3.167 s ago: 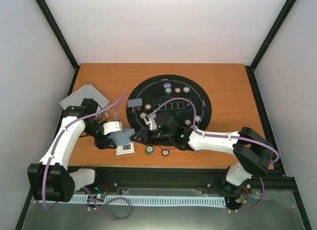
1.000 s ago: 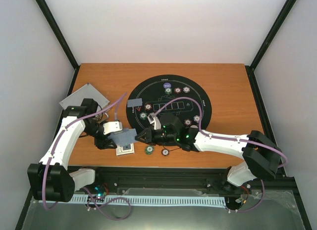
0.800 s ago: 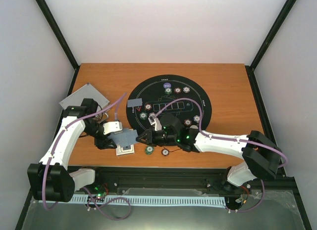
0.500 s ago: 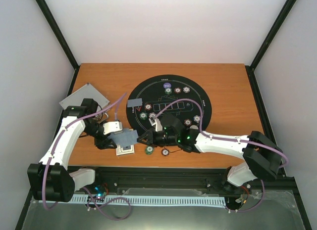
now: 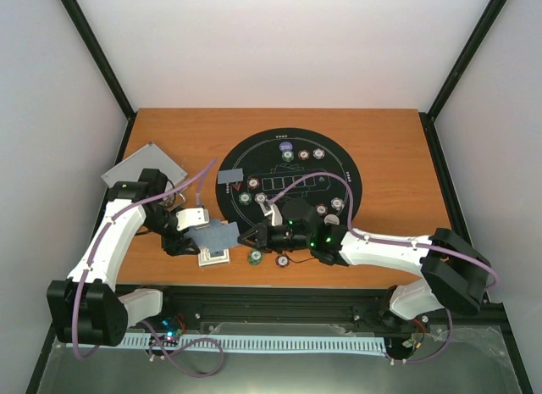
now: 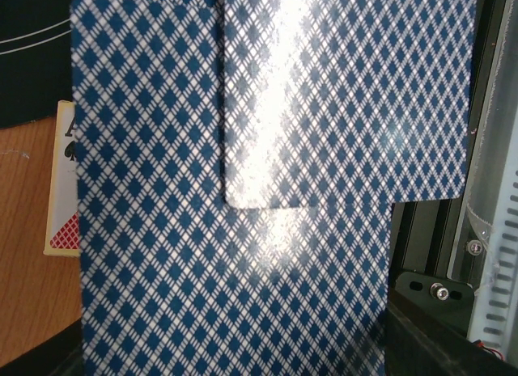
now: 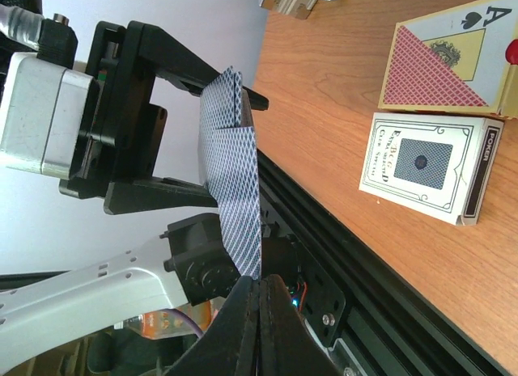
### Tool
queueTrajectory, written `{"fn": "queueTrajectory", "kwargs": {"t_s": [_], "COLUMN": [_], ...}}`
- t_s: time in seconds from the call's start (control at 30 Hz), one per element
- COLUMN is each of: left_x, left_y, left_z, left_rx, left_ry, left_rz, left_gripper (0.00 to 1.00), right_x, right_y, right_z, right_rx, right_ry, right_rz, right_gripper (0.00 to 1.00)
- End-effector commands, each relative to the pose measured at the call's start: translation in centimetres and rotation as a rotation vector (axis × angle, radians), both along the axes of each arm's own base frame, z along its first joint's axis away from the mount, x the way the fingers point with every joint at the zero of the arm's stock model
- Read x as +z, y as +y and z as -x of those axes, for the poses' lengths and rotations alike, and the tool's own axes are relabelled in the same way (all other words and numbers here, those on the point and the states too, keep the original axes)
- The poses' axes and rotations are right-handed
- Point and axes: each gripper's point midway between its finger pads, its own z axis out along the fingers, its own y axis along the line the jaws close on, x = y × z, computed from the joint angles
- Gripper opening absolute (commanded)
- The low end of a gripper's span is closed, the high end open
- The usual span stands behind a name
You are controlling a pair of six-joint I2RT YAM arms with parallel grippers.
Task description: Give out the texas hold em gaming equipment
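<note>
Fanned cards [image 6: 243, 190] in left tool [image 5: 204, 235], edge seemingly pinched by right tool [image 7: 259, 289].

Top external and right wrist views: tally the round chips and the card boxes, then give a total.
Round chips: 12
Card boxes: 2
Total: 14

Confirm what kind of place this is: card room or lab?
Most likely a lab robot cell: bare white walls and black frame posts enclose a wooden table, two arms bolted at its edge, poker chips and playing cards as props.
</note>
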Motion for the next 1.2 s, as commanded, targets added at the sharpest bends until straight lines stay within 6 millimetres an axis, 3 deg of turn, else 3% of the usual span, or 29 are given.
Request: {"fn": "queueTrajectory", "kwargs": {"t_s": [0.0, 0.3, 0.8, 0.93, 1.17], "left_x": [1.2, 1.2, 1.2, 1.2, 1.3], "left_y": [-0.3, -0.5, -0.3, -0.3, -0.3], "left_z": [-0.7, -0.8, -0.7, -0.8, -0.8], "left_rx": [0.006, 0.008, 0.007, 0.010, 0.017], "left_ry": [-0.048, -0.048, -0.052, -0.050, -0.045], "left_rz": [0.019, 0.027, 0.019, 0.020, 0.020], "left_gripper": [0.01, 0.01, 0.01, 0.01, 0.01], "right_x": [1.6, 3.8, 4.1, 4.7, 4.3], "right_y": [-0.2, -0.1, -2.6, -4.6, -10.5], "right_z": [-0.4, 0.1, -1.8, -4.4, -14.3], "right_rx": [-0.006, 0.030, -0.027, -0.070, -0.188], "right_ry": [0.000, -0.016, -0.015, -0.032, -0.069], "right_rz": [-0.082, -0.143, -0.130, -0.117, -0.017], "right_gripper": [0.03, 0.03, 0.03, 0.03, 0.03]}}
